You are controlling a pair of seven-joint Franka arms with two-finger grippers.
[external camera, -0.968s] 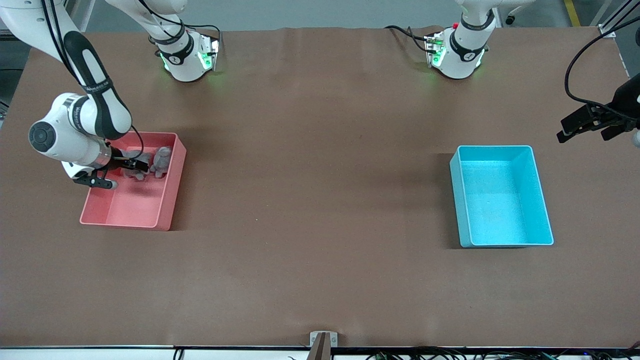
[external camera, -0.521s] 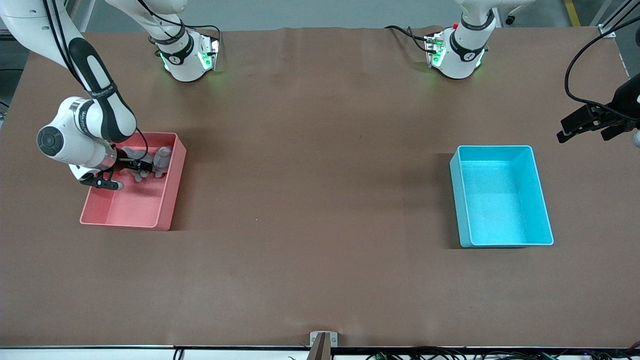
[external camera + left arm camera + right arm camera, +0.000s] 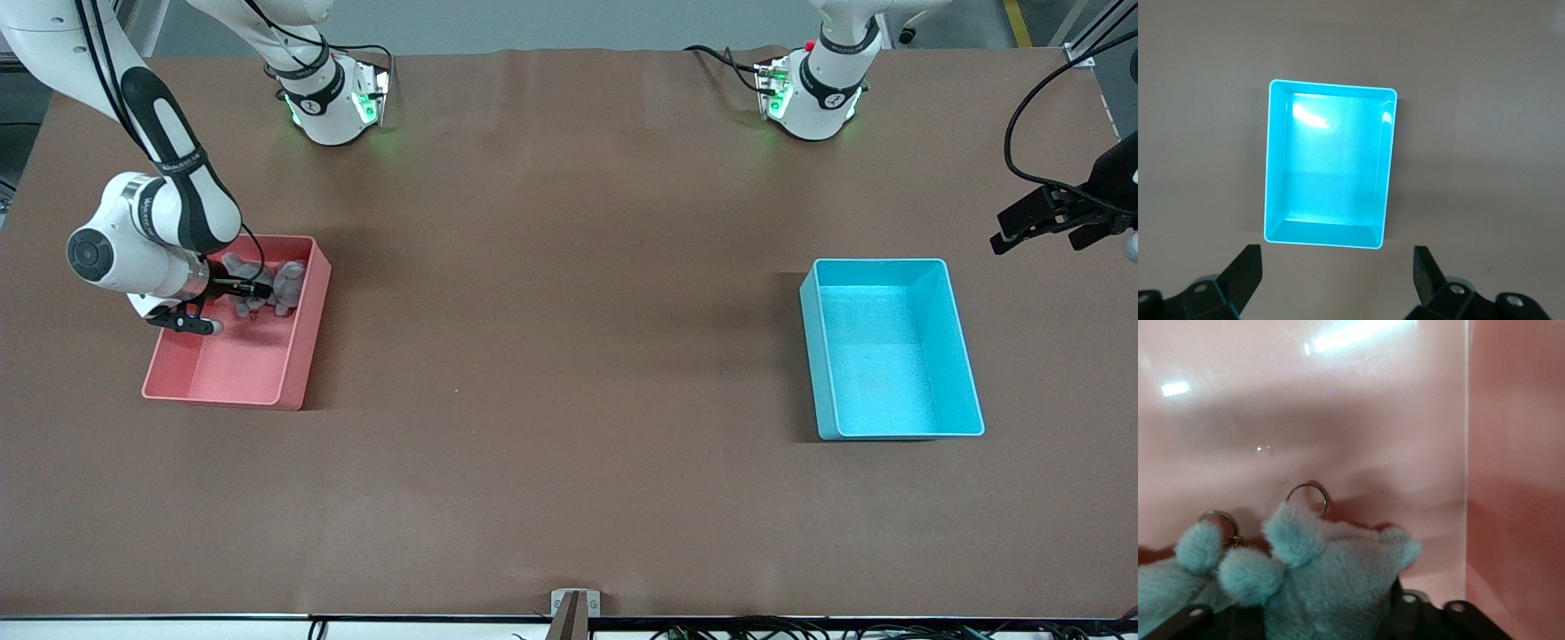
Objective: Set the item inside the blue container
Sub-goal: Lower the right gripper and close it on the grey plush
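The right pincer [image 3: 238,292] has shifted slightly inside the rectangular pink plastic bin [image 3: 293,373] and is now closing around a grey plush toy [image 3: 1331,587], not yet gripping it. The left pincer [image 3: 1338,280] waits spread above the table [image 3: 569,267] beside the empty rectangular light-blue plastic bin [image 3: 965,373], near the left arm's end.

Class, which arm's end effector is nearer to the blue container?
Left. The left end effector hangs open, just off the blue container; the right end effector is in the pink bin.

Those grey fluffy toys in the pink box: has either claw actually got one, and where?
The right gripper straddles a grey plush toy's body, grip unconfirmed. The left gripper holds nothing.
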